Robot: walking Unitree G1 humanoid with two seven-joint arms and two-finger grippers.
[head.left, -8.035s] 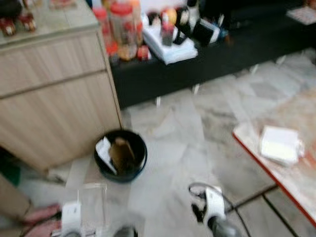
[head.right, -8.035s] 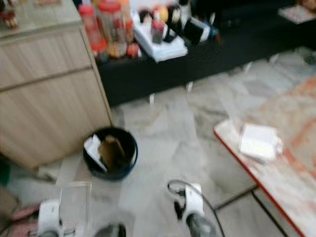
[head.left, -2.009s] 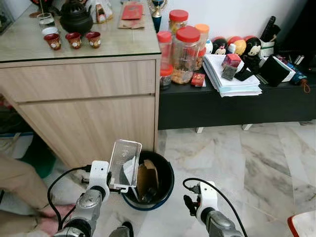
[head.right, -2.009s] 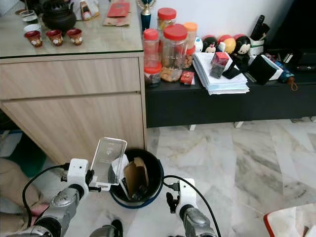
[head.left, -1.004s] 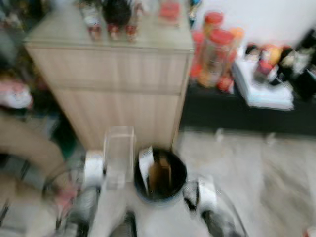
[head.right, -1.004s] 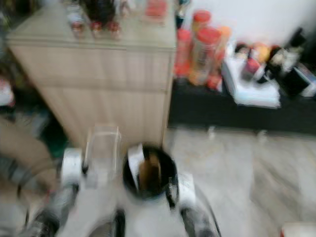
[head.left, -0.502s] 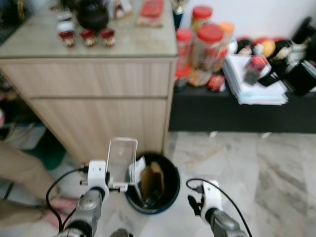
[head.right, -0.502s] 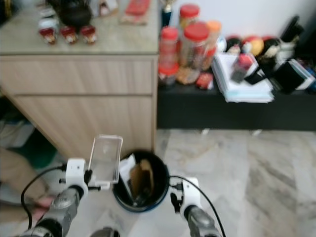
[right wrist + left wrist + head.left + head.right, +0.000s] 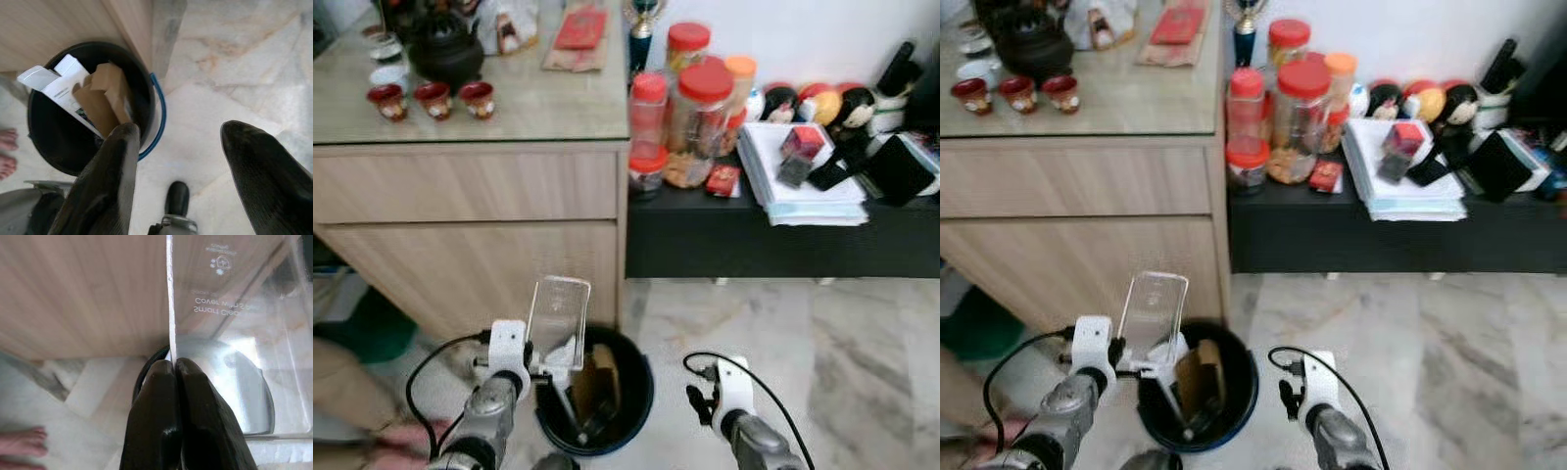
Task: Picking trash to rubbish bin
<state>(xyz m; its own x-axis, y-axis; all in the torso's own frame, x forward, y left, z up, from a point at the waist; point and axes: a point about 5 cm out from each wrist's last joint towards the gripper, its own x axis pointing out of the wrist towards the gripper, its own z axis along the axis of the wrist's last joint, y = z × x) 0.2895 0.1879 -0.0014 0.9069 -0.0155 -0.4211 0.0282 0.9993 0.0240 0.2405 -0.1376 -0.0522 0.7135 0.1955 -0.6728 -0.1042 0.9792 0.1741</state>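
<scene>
Left gripper [image 9: 173, 369] is clamped on a clear plastic tray [image 9: 557, 315], held upright over the far-left rim of the bin [image 9: 641, 392]. Right gripper [image 9: 178, 142] is empty, fingers spread, low beside the bin. Step in hand: drop-off. Next: nudge tray over the opening, then release. Probably clears the cardboard [image 9: 105, 100], hard to judge.

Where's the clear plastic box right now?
In the left eye view the clear plastic box is low on the left, pinched upright in the left gripper at the far-left rim of the black bin, before the wooden cabinet.
</scene>
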